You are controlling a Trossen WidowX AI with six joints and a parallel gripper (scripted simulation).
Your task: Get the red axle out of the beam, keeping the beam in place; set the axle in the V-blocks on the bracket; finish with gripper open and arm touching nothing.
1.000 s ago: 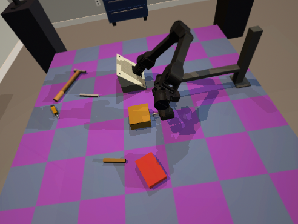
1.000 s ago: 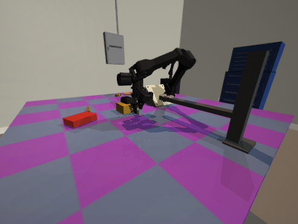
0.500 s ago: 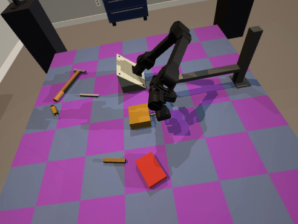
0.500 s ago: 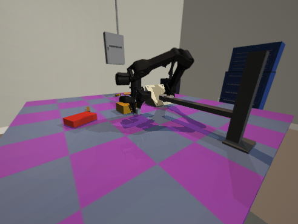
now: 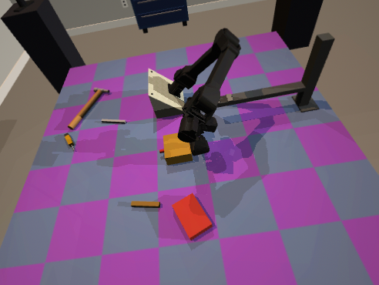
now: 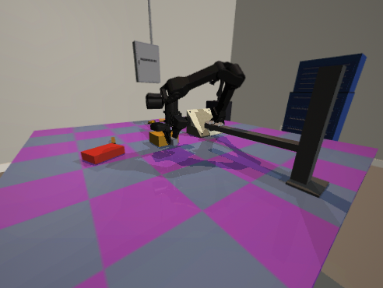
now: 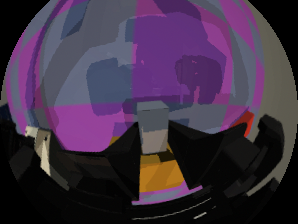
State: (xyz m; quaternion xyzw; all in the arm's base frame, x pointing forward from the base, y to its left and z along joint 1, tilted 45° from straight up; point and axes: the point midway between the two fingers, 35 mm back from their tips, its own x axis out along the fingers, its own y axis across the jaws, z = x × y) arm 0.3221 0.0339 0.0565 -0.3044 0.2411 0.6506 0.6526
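The orange beam point(image 5: 176, 145) point(image 6: 156, 138) point(image 7: 161, 179) sits on the table. A short red end of the axle point(image 5: 161, 151) sticks out of its left face in the top view; the rest is hidden inside. My gripper point(image 5: 199, 145) point(image 7: 150, 123) is low at the opposite face, shut on a grey block point(image 6: 174, 142) point(image 7: 153, 120). The block is close against the beam; contact cannot be told. The bracket point(image 5: 266, 93) point(image 6: 257, 137) is a dark bar on a post, with small light pieces point(image 5: 228, 98) point(image 6: 216, 123) near its free end, probably the V-blocks; their notches are too small to tell.
A cream wedge point(image 5: 157, 86) point(image 6: 196, 121) stands behind the beam. A red block point(image 5: 192, 216) point(image 6: 103, 152) and an orange bar point(image 5: 145, 204) lie in front. A hammer point(image 5: 86, 110), a thin grey rod point(image 5: 113, 121) and a small yellow tool point(image 5: 68, 139) lie at the left.
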